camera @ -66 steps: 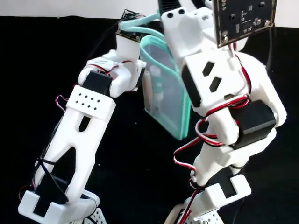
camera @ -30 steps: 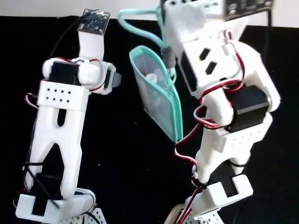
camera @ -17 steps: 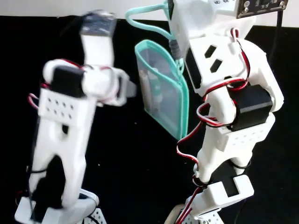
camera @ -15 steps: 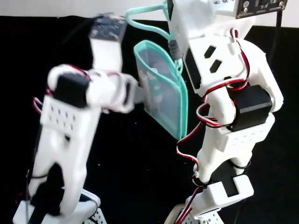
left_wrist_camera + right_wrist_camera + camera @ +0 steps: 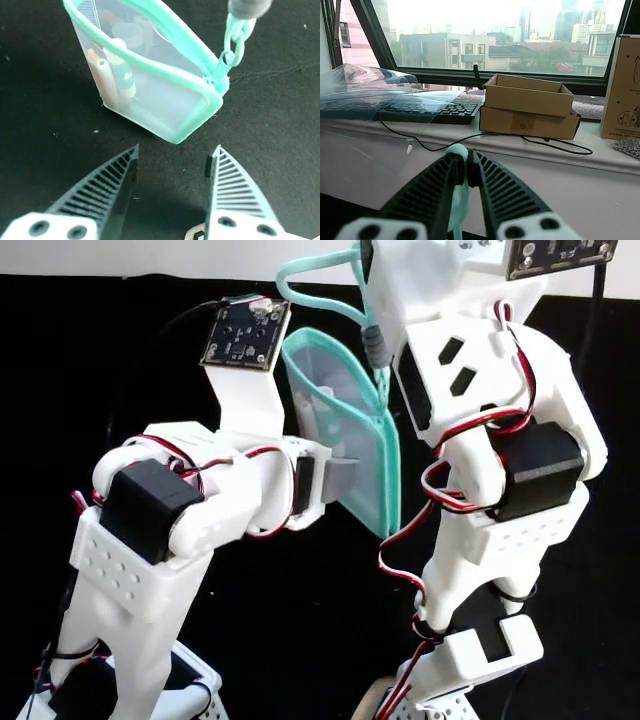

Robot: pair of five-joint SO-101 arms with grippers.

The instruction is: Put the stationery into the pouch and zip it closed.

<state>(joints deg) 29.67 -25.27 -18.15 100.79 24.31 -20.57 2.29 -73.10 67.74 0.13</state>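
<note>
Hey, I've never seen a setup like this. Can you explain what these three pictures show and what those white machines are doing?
These are two small white robot arms at a table covered in black. The high view looks down from a fixed camera. The other two views come from a camera on each arm's wrist, looking along its jaws.

The right arm has its jaws shut on the mint loop of a see-through mint pouch, so the pouch hangs from it. Beyond those jaws is a window sill with a keyboard and cardboard boxes.

Pens and other stationery are inside the pouch. The left arm has its jaws open just short of the pouch and holds nothing. I cannot tell whether the pouch's bottom touches the table.
</note>
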